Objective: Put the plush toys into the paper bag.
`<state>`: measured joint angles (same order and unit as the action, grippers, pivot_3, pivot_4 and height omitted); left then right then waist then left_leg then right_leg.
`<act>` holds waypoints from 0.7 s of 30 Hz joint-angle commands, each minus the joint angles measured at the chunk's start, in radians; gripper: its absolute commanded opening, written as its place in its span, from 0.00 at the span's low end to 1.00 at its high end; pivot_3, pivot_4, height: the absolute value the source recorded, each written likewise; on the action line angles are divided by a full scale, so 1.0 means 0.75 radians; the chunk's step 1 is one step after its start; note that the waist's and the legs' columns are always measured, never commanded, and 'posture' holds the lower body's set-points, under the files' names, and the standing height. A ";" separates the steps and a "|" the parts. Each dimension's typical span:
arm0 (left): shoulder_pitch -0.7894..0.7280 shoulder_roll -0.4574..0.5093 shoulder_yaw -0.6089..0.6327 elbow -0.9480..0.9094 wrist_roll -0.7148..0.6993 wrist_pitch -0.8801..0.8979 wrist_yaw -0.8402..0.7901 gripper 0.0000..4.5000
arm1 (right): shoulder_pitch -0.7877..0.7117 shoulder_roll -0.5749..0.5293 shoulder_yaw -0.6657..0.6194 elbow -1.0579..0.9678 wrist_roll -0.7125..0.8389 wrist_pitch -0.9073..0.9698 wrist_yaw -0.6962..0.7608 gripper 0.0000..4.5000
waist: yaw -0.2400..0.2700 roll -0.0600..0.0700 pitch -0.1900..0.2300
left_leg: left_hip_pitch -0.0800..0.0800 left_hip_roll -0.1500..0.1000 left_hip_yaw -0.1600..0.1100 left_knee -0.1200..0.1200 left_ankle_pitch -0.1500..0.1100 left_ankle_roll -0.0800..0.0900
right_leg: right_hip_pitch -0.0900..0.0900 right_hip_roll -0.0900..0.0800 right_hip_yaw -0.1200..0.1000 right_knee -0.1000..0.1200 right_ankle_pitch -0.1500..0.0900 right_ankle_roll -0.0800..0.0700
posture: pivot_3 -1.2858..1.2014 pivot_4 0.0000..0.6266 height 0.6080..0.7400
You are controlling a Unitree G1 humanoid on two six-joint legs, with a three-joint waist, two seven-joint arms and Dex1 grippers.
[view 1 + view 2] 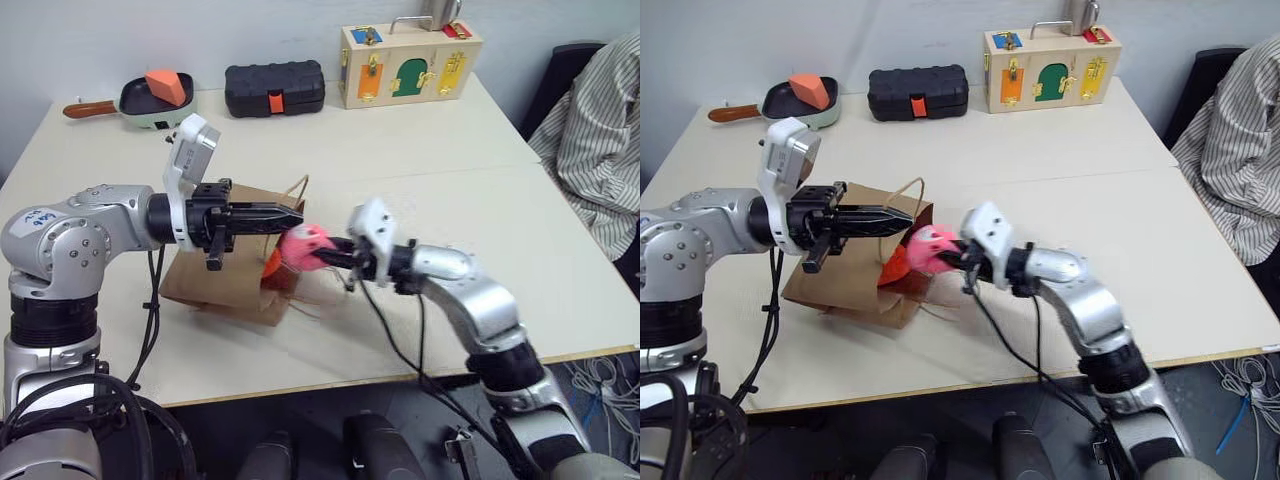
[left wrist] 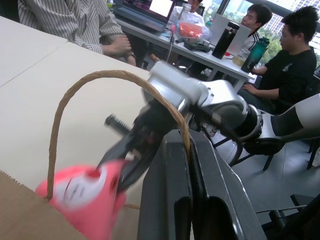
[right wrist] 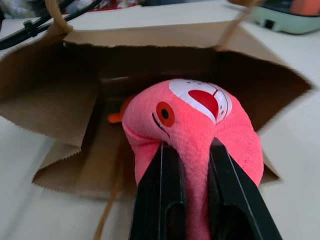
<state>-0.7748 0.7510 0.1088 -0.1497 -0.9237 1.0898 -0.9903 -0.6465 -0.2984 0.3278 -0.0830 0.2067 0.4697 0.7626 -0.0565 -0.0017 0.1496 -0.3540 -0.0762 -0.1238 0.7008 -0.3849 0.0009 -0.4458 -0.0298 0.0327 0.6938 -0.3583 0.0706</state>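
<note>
Holding the pink plush toy point(image 3: 195, 130) pinched between its two black fingers, the right tool point(image 1: 335, 256) hangs at the open mouth of the paper bag point(image 1: 845, 285), which lies on its side on the pale worktop point(image 1: 430, 160). The toy sits right at the bag's opening, not yet inside. The orange plush toy point(image 1: 894, 268) is already in the bag, just within the mouth, seen past the pink one in the right wrist view.

The left tool point(image 1: 262, 216) has its fingers pressed together on the bag's cord handle point(image 2: 90, 82), lifting the upper lip so the mouth stays open.

To do this step well, I judge the right tool should carry the toy deeper, past the lip and beside the orange toy, before letting go, so it does not roll back out. The left tool should keep the handle raised meanwhile, since the bag's mouth looks soft and likely to sag.

At the far edge of the worktop are a black ribbed case point(image 1: 275, 88), a pan with an orange block point(image 1: 168, 87) and a wooden latch box point(image 1: 410, 65).
</note>
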 commanded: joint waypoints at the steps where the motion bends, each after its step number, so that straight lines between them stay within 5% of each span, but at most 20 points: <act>1: -0.026 0.000 0.024 -0.028 -0.017 -0.014 0.004 0.00 | -0.122 0.101 0.043 0.129 -0.064 -0.104 -0.028 0.02 | 0.000 0.000 0.000 | 0.000 0.000 0.000 0.000 0.000 0.000 | 0.000 0.000 0.000 0.000 0.000 0.000 | 0.52 0.24 1.00; 11: -0.004 -0.017 0.036 -0.070 -0.039 -0.001 0.044 0.00 | -0.377 0.415 0.037 0.661 -0.158 -0.390 -0.067 0.02 | -0.042 0.000 0.000 | 0.000 0.000 -0.001 0.000 0.000 0.000 | 0.000 -0.001 -0.003 0.003 0.000 0.000 | 0.52 0.24 1.00; 21: 0.024 0.006 0.063 -0.093 -0.065 0.010 0.084 0.00 | -0.235 0.253 -0.024 0.336 0.059 -0.247 0.288 0.02 | -0.045 0.000 0.000 | 0.000 0.000 -0.003 -0.001 0.000 0.000 | 0.001 -0.001 -0.004 0.004 0.000 0.000 | 0.52 0.24 1.00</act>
<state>-0.7614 0.7406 0.1303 -0.1985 -0.9676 1.1010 -0.9320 -0.8337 -0.0918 0.3078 0.2715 0.1958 0.2665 0.8992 -0.0902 -0.0018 0.1494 -0.3539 -0.0765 -0.1263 0.7002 -0.3849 0.0009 -0.4453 -0.0306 0.0302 0.6964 -0.3580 0.0703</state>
